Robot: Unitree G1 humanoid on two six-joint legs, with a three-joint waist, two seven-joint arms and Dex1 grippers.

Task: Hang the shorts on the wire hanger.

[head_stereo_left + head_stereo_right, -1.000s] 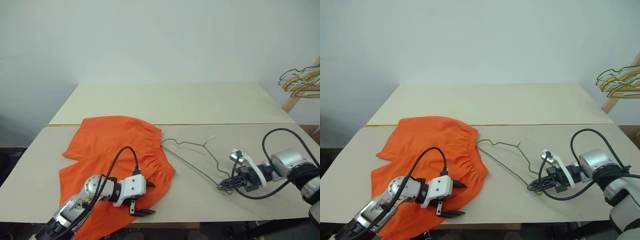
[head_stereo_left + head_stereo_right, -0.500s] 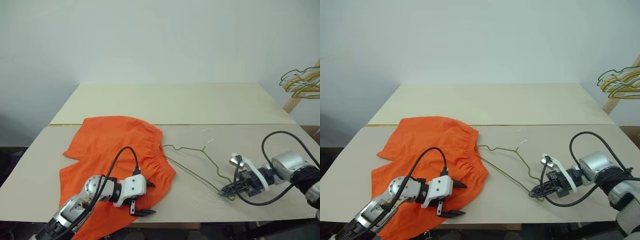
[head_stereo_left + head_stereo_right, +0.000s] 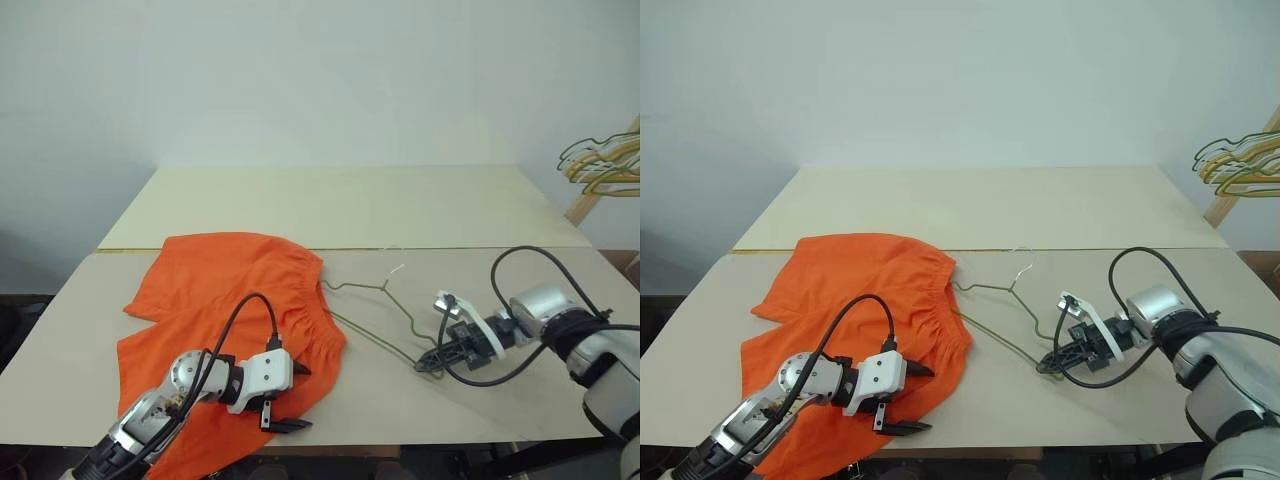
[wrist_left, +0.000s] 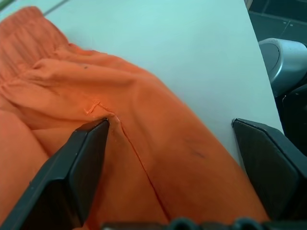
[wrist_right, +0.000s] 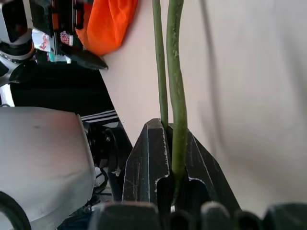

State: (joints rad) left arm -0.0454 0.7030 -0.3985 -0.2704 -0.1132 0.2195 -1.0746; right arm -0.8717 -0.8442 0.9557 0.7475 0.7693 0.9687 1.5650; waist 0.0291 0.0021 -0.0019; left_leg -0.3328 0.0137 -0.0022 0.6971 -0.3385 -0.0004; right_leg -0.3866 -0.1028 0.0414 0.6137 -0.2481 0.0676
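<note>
The shorts (image 3: pixel 235 310) are spread flat on the left part of the pale worktop (image 3: pixel 350 205), with the gathered waistband turned toward the middle and the legs reaching to the near edge. The wire hanger (image 3: pixel 375 315) is laid on the worktop just right of the shorts; one of its corners is out of sight inside the waistband, and its small curved hook points toward the far side. The hanger's near right corner is clamped in the right gripper (image 3: pixel 428 363), whose jaws are closed tight on the wire; in the right wrist view two strands of the olive wire (image 5: pixel 173 86) are seen running out from between the black fingers (image 5: pixel 148 158). The left gripper (image 3: pixel 285 398) is held over the near right part of the shorts, close to the worktop's front edge, with its jaws spread wide and nothing gripped between them. In the left wrist view one finger (image 4: pixel 81 158) is seen against a seam of the orange fabric (image 4: pixel 144 143), the other over the fabric's edge. A bunch of yellow and green hangers (image 3: pixel 600 160) is hung on a wooden stand at the far right, well apart from the worktop's things
</note>
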